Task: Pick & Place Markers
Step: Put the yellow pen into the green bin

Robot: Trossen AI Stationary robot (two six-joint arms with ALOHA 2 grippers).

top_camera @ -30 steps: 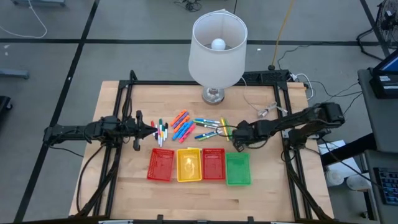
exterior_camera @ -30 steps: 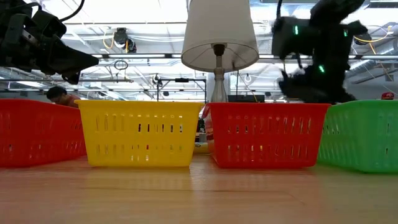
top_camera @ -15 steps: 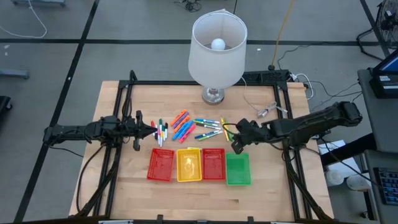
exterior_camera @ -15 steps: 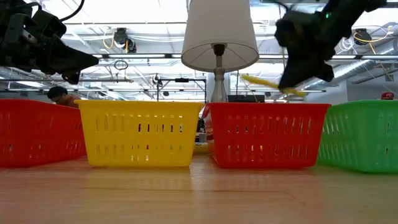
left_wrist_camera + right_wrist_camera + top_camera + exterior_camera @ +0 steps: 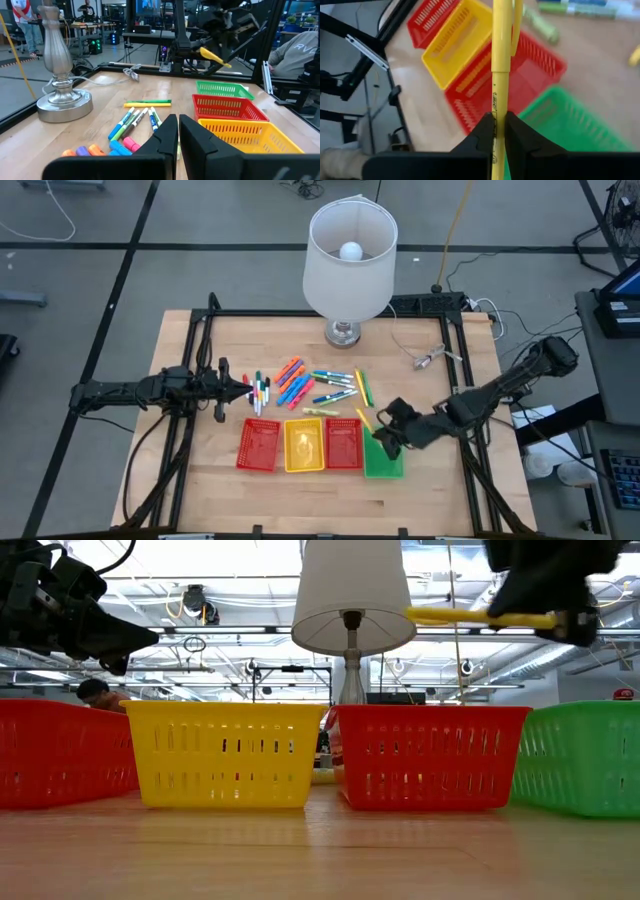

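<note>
Yellow plastic, a single yellow marker (image 5: pixel 501 60), is pinched between the closed jaws of the right gripper (image 5: pixel 385 442), which hangs above the far-left corner of the green tray (image 5: pixel 383 462) at the lower middle of the high view; the marker's free end sticks out toward the upper left, over the gap beside the neighbouring red tray (image 5: pixel 343 443). In the low view the marker lies nearly level high at the upper right, well above the tray rims. The grip appears to be near one end of the marker, so most of its length hangs free, and that is probably the main risk: if the jaws let go here, the long end could tip, strike a rim and bounce onto the worktop (image 5: pixel 440 480) or into the red tray. A second risk is choice of tray: the yellow tray (image 5: pixel 304 445) sits two places to the left, so if sorting goes by colour, a drop from this spot would put the marker in the wrong tray. The remaining markers (image 5: pixel 295 385) lie scattered on the worktop in the middle of the frame, behind the row of trays and in front of the lamp (image 5: pixel 349 260). The left gripper (image 5: pixel 240 390) waits with its jaws closed and empty at the left edge of that scatter, close enough that a careless advance might nudge the nearest markers out of place.
</note>
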